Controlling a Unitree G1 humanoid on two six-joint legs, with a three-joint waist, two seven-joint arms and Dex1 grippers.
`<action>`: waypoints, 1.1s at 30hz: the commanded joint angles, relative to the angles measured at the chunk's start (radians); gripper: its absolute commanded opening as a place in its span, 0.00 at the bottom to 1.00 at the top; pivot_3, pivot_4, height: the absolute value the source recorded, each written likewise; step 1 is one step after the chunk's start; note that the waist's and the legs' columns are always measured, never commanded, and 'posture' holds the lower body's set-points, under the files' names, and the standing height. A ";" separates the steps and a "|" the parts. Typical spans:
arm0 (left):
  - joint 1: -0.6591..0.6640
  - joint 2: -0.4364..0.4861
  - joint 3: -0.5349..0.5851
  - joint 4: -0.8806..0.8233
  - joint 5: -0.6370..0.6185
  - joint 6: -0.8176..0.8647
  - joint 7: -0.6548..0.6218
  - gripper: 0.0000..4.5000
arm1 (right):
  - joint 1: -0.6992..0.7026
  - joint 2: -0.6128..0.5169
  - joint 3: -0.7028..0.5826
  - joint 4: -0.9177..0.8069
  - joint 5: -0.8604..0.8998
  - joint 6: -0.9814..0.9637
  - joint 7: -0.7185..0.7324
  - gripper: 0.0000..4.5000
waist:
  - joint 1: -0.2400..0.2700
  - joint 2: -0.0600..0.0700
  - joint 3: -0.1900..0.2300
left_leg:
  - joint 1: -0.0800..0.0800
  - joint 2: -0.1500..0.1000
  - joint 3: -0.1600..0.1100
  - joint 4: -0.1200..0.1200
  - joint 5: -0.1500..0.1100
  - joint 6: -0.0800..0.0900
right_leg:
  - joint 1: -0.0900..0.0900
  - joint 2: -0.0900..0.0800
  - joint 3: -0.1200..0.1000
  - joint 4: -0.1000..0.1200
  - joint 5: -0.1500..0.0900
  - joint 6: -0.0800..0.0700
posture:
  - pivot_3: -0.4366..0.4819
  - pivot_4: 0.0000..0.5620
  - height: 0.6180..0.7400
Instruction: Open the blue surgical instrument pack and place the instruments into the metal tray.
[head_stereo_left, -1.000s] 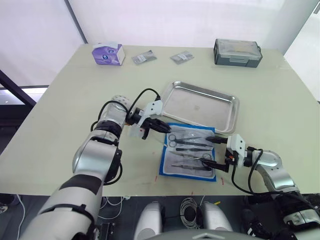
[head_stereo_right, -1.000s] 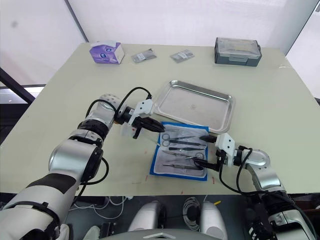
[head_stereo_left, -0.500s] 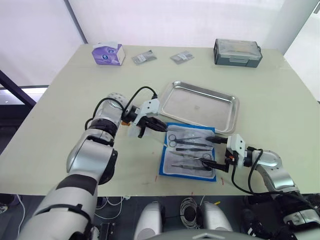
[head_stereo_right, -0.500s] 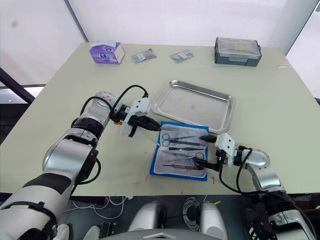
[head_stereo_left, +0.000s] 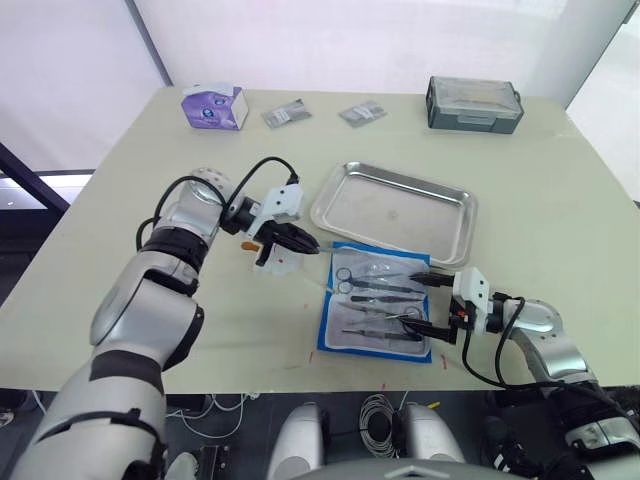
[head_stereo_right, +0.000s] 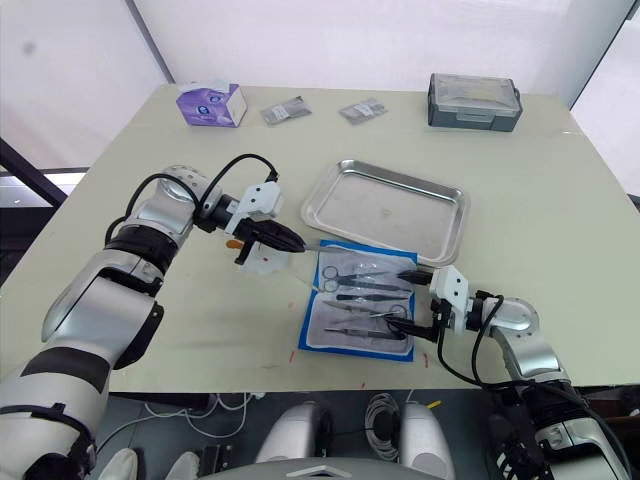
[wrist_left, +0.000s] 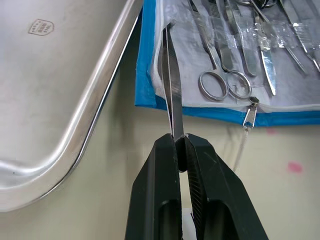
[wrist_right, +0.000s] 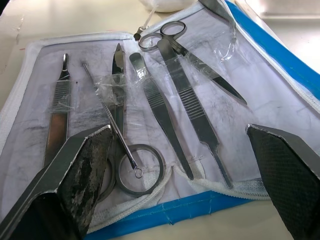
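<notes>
The blue surgical instrument pack (head_stereo_left: 378, 312) lies open in front of the metal tray (head_stereo_left: 400, 215), its pale lining up. Several silver instruments (wrist_right: 170, 75) rest in its clear pockets, among them scissors and forceps. My left gripper (head_stereo_left: 300, 240) is just left of the pack, shut on slim silver tweezers (wrist_left: 172, 95). The tweezers' tip reaches over the pack's edge, next to the tray's rim (wrist_left: 100, 110). My right gripper (head_stereo_left: 428, 305) is open at the pack's right edge, its fingers (wrist_right: 85, 165) spread either side of the instruments' handles.
A grey lidded box (head_stereo_left: 475, 104) stands at the table's far right. A purple box (head_stereo_left: 214, 106) and two small foil packets (head_stereo_left: 287, 115) (head_stereo_left: 362, 113) lie along the far edge. The table's front edge runs just below the pack.
My left arm has drawn back to the left, and the tweezers in its gripper have slid out from the pack. The right gripper has stayed still.
</notes>
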 joint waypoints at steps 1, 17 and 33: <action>-0.006 0.042 -0.021 -0.066 -0.075 0.022 -0.036 0.00 | 0.040 -0.002 0.059 0.062 -0.080 0.029 0.000 1.00 | 0.000 0.000 0.000 | 0.000 0.000 0.000 0.000 0.000 0.000 | 0.000 0.000 0.000 0.000 0.000 0.000 | 0.48 0.27 0.89; 0.017 0.123 0.025 -0.216 -0.277 0.198 -0.036 0.00 | 0.040 0.000 0.060 0.063 -0.082 0.026 0.003 1.00 | 0.003 0.000 0.000 | 0.000 0.000 -0.001 0.000 0.000 0.000 | 0.000 0.000 0.000 0.001 0.000 0.000 | 0.48 0.27 0.89; 0.081 -0.152 0.324 -0.299 -0.091 0.507 0.494 0.00 | 0.042 0.000 0.056 0.059 -0.082 0.029 0.001 1.00 | 0.001 0.000 0.000 | 0.000 0.000 -0.002 0.000 0.000 -0.001 | 0.000 0.000 0.000 0.001 0.000 0.000 | 0.48 0.27 0.89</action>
